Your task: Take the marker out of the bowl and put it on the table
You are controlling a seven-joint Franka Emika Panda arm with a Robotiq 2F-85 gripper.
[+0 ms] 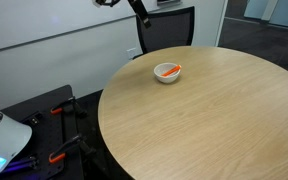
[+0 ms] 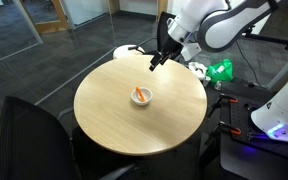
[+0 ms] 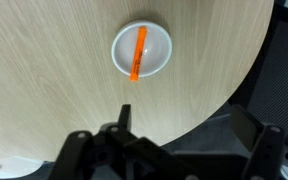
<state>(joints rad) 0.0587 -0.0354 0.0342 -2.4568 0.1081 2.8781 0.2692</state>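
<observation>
Lying across the white bowl (image 3: 118,62), the orange marker (image 3: 139,55) sits well apart from the gripper (image 2: 156,62), which hangs above the table (image 3: 44,70) edge. Its fingers are apart.

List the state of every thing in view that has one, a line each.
marker: lying across the inside of the bowl, not yet taken out.
bowl: upright on the table, holding the marker.
table: bearing the bowl.
gripper: in the air over the table's edge, apart from the bowl; open.
</observation>
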